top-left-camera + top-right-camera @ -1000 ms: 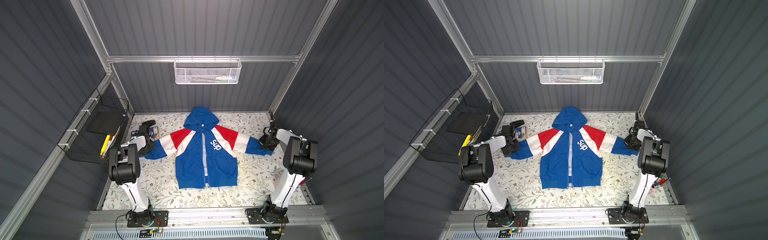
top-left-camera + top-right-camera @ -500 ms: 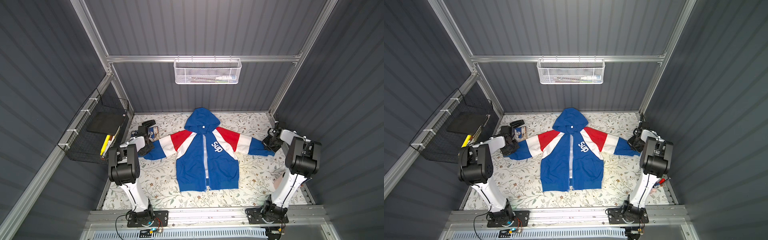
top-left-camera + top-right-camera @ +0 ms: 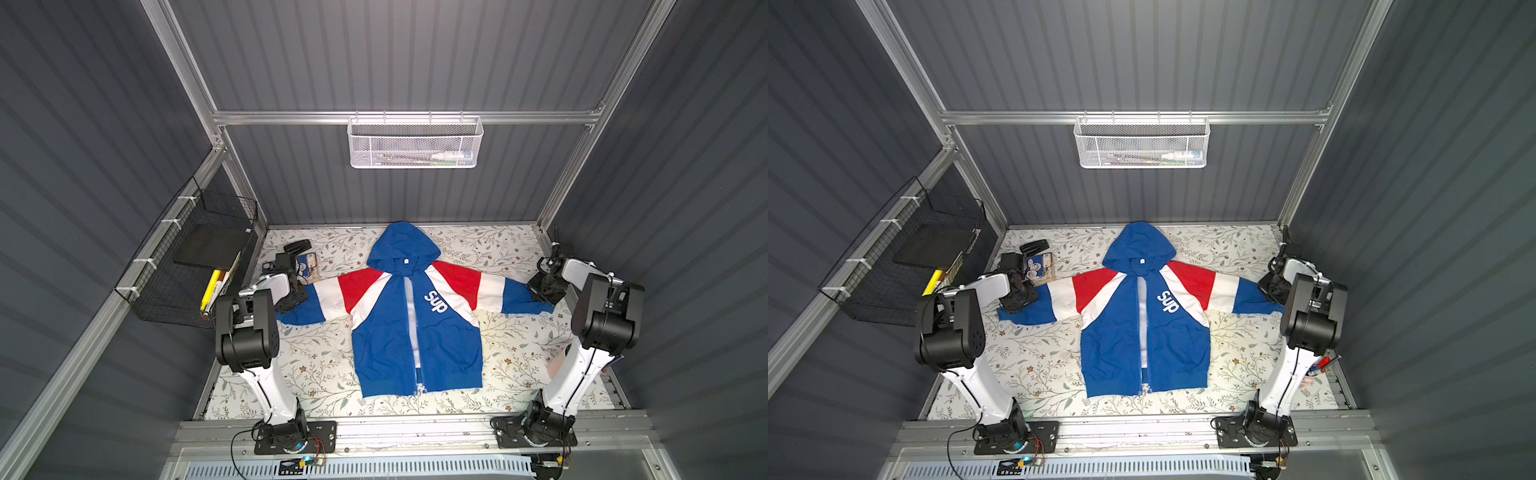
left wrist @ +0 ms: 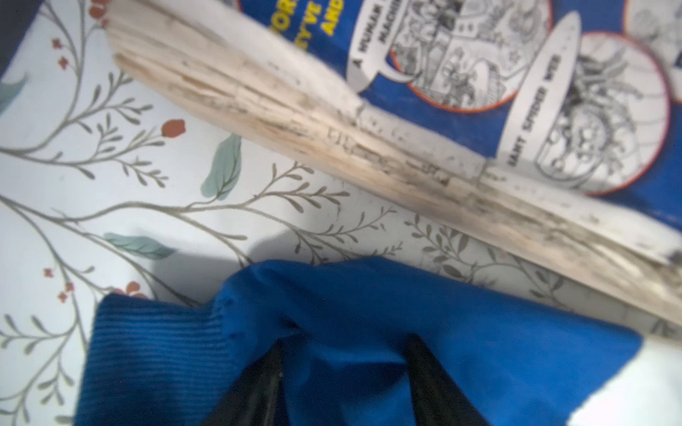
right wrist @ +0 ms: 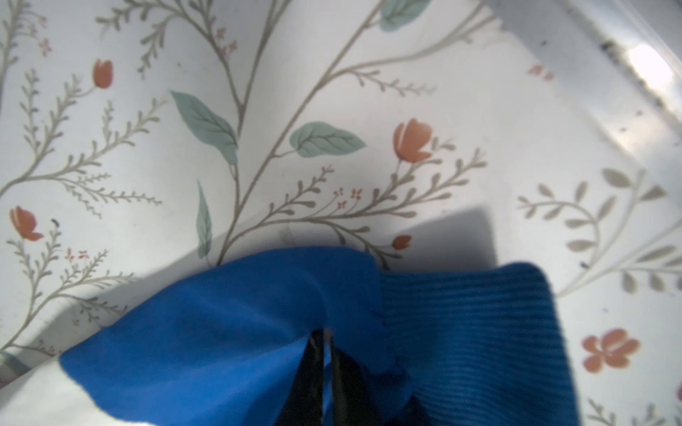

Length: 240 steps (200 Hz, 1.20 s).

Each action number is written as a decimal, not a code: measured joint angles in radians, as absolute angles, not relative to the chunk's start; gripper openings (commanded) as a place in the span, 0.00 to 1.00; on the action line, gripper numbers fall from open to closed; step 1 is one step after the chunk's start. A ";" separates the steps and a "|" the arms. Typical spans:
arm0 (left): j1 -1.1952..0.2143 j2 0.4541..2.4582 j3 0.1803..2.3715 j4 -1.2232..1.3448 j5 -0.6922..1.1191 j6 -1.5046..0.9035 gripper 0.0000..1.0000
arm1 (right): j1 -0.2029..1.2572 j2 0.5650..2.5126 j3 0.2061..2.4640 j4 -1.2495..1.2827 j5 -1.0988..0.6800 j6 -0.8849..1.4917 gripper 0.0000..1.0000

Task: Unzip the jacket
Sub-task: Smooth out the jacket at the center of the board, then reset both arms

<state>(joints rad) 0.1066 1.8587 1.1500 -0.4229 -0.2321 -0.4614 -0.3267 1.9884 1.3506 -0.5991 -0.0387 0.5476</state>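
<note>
- Jacket point(image 3: 386, 332) point(image 3: 1113, 340) lay flat and front up in the middle of the floral table point(image 3: 316, 365), hood toward the back wall, hem toward the arm bases, sleeves spread out to either side
- Black wire basket point(image 3: 166, 291) hung on the left wall, with a yellow marker point(image 3: 210, 286) standing in it
- Left arm point(image 3: 249, 332) reached over the end of the sleeve on that side; in the left wrist view the left jaws stood well apart, blue sleeve fabric lying slack between them with nothing pinched, and the ribbed cuff point(image 4: 147, 350) rested on the table beside them
- Worn book point(image 3: 307, 264) point(image 4: 461, 55) with a blue cover lay just behind that sleeve, a strip of table between the two
- Front zipper point(image 3: 417, 332) stood parted from the collar almost to the hem, showing a narrow band of white lining, with white "sup" lettering point(image 3: 436, 302) on the panel next to it
- White mesh basket point(image 3: 415, 143) hung on the back wall above the hood
- Right arm point(image 3: 602, 316) reached the far sleeve end; in the right wrist view the right jaws were almost together, blue sleeve fabric point(image 5: 221, 313) gathered and pinched at their tips, the ribbed cuff point(image 5: 479, 313) hanging just beside them
</note>
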 measured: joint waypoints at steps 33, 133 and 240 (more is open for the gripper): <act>0.107 1.858 1.150 -0.415 -0.215 -0.451 0.80 | -0.327 1.972 1.338 -0.585 -0.048 0.538 0.19; 0.114 1.657 1.251 -0.394 -0.055 -0.344 0.99 | -0.143 1.640 1.240 -0.482 -0.064 0.435 0.82; -0.024 1.124 0.905 0.072 0.067 -0.295 0.99 | 0.051 1.148 0.841 -0.159 0.043 0.320 0.99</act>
<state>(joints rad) -0.0242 1.1240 0.9051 0.0719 0.0666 -0.2955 0.0513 1.1477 0.8413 -0.1593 0.0433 0.3199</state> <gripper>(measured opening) 0.991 0.990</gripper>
